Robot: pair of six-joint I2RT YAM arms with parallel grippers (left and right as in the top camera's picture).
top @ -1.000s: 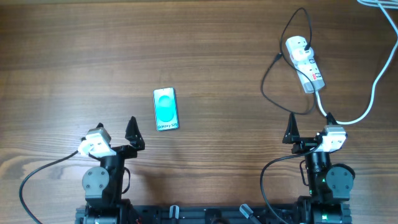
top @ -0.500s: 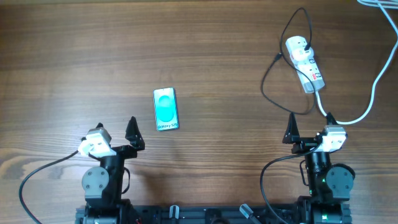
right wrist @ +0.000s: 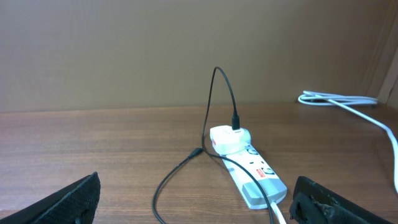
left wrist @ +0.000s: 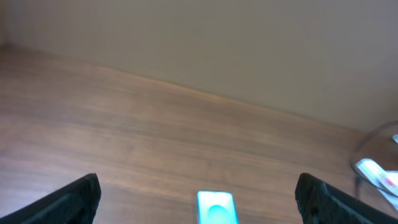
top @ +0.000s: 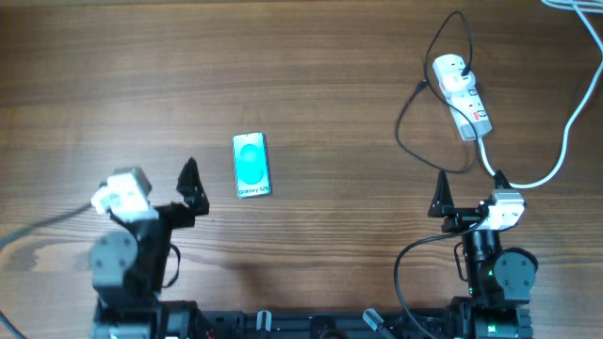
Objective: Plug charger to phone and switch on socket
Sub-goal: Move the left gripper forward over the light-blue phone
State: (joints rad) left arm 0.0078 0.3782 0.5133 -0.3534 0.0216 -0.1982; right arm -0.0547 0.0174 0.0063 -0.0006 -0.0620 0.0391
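The phone (top: 252, 165), turquoise screen up, lies left of centre; its far end shows low in the left wrist view (left wrist: 216, 208). My left gripper (top: 158, 185) is open and empty, just left of and nearer than the phone, which sits between its fingers in its own view (left wrist: 198, 186). The socket (top: 468, 105) lies at the far right with the charger's white adapter (top: 449, 68) plugged in. The black cable (top: 403, 132) loops on the table and its plug tip (top: 419, 87) lies free. My right gripper (top: 468, 195) is open and empty, nearer than the socket (right wrist: 256, 177).
The thick white mains cord (top: 565, 132) runs from the socket's near end to the far right edge and shows in the right wrist view (right wrist: 348, 102). The cable's loop (right wrist: 168, 186) lies between my right fingers and the socket.
My left arm has lifted almost straight up, and its gripper now sits higher above the table, beside the phone. The right arm, phone and socket have not moved.
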